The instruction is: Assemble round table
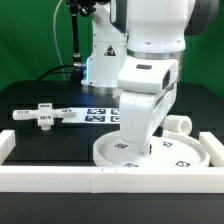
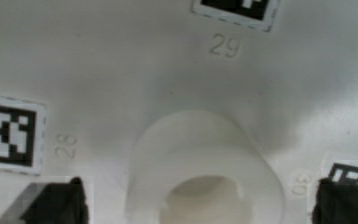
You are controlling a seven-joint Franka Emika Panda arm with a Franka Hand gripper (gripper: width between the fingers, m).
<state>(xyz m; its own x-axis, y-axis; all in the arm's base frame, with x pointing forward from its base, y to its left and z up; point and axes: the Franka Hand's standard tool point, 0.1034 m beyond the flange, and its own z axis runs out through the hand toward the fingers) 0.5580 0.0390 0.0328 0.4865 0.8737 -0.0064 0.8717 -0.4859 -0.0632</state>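
Note:
The large round disc (image 1: 170, 153) lies flat on the black table near the front rail. My gripper (image 1: 133, 148) points straight down at the disc's middle. In the wrist view the disc (image 2: 176, 90) fills the picture, with square tags and the printed numbers 28 and 29. Its raised central socket (image 2: 202, 170) sits between my two dark fingers (image 2: 51, 205), which stand wide apart with nothing held; the gripper (image 2: 199, 208) is open. The cross-shaped base (image 1: 45, 117) lies at the exterior view's left. The short cylindrical leg (image 1: 180, 125) lies on its side just behind the disc at the right.
The marker board (image 1: 98, 113) lies flat behind the disc, near the arm's base. A long white border rail (image 1: 60, 176) runs along the front and turns up both sides of the table.

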